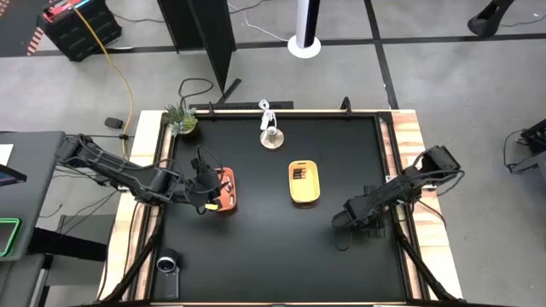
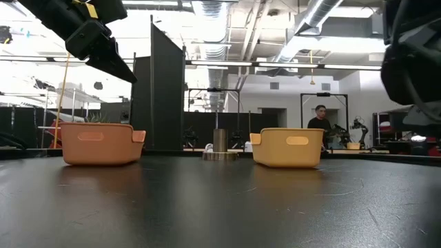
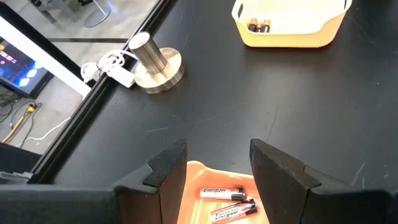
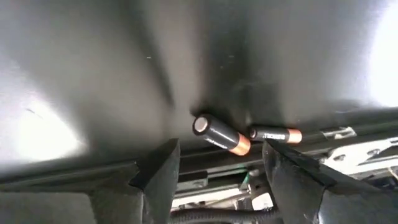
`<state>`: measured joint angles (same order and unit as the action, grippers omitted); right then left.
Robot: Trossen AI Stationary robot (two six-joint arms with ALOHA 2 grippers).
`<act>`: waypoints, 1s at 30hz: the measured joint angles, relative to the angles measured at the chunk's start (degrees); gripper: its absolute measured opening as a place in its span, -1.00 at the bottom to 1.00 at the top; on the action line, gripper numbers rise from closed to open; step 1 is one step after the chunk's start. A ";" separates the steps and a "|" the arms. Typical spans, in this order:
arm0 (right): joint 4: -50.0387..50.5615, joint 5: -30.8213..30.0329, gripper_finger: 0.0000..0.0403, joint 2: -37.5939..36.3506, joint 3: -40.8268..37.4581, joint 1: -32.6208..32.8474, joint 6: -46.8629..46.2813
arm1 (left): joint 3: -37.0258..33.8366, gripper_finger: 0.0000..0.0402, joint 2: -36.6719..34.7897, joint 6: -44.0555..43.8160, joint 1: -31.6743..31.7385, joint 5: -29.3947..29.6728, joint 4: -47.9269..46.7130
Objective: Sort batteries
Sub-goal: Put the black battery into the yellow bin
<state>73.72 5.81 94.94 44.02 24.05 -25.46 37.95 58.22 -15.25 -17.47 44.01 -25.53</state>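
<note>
Two dark batteries with copper ends [image 4: 221,134] [image 4: 277,134] lie on their sides on the black table, just ahead of my right gripper [image 4: 221,171]. It is open, low over the table's right part [image 1: 339,222], and touches nothing. My left gripper [image 3: 214,165] hangs open above the orange tray [image 1: 227,189]. In that tray lie silver batteries [image 3: 224,194]. The yellow tray [image 1: 304,182] stands at mid-table with dark batteries [image 3: 258,26] in it.
A metal cylinder on a round base [image 1: 271,135] with a white cable stands at the table's far middle. A small plant [image 1: 180,119] sits at the far left corner, a round black device [image 1: 168,264] at the near left. Bare black table lies between the trays and the near edge.
</note>
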 joint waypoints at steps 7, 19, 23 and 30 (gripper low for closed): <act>-2.94 0.06 0.23 0.00 -2.61 0.99 -3.43 | 0.00 -0.16 0.00 -0.01 0.00 0.00 0.02; -7.22 1.14 0.02 -0.09 -5.96 -0.87 2.26 | -0.02 -0.16 0.00 0.15 0.00 0.00 -0.01; -7.81 1.56 -0.28 -0.07 -6.02 -2.28 3.70 | -0.02 -0.16 0.00 0.41 0.00 0.00 -0.01; -8.67 1.54 -0.72 -0.02 -6.06 -3.29 3.60 | -0.02 -0.16 0.00 0.50 0.00 0.00 -0.07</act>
<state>65.06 7.35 94.91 37.96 20.75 -21.86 37.93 58.22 -14.74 -17.47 44.01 -25.61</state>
